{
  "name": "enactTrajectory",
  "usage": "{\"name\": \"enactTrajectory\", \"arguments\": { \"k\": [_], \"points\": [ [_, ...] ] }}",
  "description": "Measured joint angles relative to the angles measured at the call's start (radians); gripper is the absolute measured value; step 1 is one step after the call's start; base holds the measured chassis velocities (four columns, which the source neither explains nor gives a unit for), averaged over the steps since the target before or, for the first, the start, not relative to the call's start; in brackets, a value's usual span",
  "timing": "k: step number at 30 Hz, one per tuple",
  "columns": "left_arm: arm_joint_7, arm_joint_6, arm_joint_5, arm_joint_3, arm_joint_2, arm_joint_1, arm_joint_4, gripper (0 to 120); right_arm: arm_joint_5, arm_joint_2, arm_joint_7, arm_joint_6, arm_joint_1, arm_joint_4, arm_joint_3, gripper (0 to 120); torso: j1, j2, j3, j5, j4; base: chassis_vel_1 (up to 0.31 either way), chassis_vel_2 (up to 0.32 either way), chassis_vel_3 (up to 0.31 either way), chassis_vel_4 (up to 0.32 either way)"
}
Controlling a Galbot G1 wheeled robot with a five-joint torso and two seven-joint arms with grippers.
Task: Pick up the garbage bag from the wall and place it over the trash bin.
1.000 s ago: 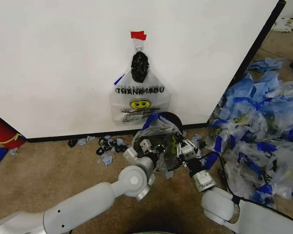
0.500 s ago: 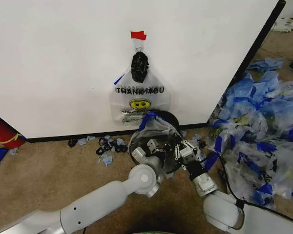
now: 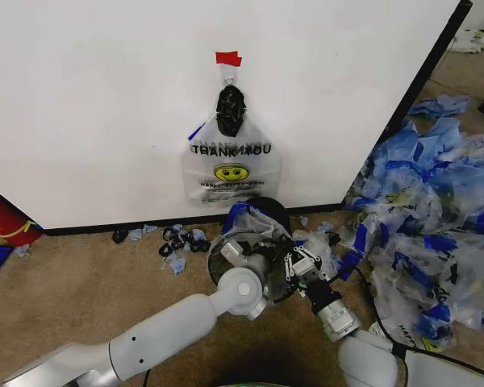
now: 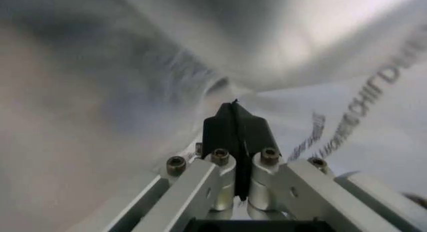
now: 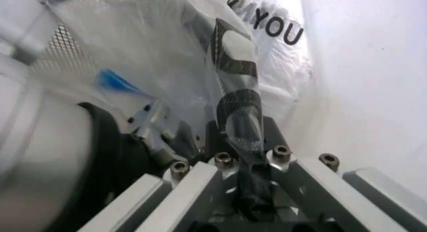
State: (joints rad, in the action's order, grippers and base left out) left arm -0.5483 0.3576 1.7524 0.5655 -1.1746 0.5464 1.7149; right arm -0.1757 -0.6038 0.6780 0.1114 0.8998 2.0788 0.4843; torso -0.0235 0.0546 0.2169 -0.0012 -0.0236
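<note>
Two grippers of my rig work at the trash bin point(image 3: 262, 234), a black wire-mesh basket on the carpet point(image 3: 81, 290) at the foot of the wall point(image 3: 97, 105). A clear garbage bag point(image 3: 250, 222) with blue tape point(image 3: 235, 211) on its edge lies bunched over the bin's mouth, its long axis running roughly from the wall toward my base.

My left gripper point(image 3: 234, 251) reaches into the plastic at the bin's right side; the left wrist view shows its black fingers point(image 4: 235, 129) pressed together, film all round them and grey lettering too blurred for me to read. My right gripper point(image 3: 300, 262) sits at the bin's right side, and the right wrist view shows its fingers point(image 5: 241, 127) pinching a twisted fold of the bag, beside mesh point(image 5: 60, 51).

On the wall just behind the bin hangs a second bag point(image 3: 231, 165), upright, printed "THANK YOU" above a yellow smiley face point(image 3: 231, 172), beneath a black knot point(image 3: 230, 110) and red tape point(image 3: 228, 58). "YOU" reads clearly in the right wrist view. A mass of blue-and-clear bags point(image 3: 436, 218) lies on the floor to my right.
</note>
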Motion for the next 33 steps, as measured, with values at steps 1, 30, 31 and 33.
{"name": "enactTrajectory", "arguments": {
  "k": [1,30,31,33],
  "points": [
    [-0.004,0.0,0.0,0.0,0.002,0.001,0.004,0,-0.005,-0.002,0.003,0.0,-0.004,-0.003,-0.002,0,0.0,0.0,0.0,0.0,0.0,0.0,0.0,0.0,0.0],
    [-0.065,0.003,0.02,0.026,0.239,0.023,0.245,0,-0.182,-0.074,0.095,-0.034,-0.02,-0.084,-0.023,0,0.0,0.0,0.0,-0.0002,-0.0001,0.0,0.0,0.0,0.0],
    [-0.058,0.002,0.011,0.024,0.254,0.022,0.256,0,-0.193,-0.077,0.098,-0.034,-0.02,-0.085,-0.023,0,0.0,0.0,0.0,0.0,0.0,0.0,0.0,0.0,0.0],
    [-0.036,-0.005,-0.009,0.015,0.286,0.02,0.276,0,-0.238,-0.083,0.104,-0.03,-0.018,-0.081,-0.024,0,0.0,0.0,0.0,-0.0002,-0.0001,0.0,0.0,0.0,0.0]
  ]
}}
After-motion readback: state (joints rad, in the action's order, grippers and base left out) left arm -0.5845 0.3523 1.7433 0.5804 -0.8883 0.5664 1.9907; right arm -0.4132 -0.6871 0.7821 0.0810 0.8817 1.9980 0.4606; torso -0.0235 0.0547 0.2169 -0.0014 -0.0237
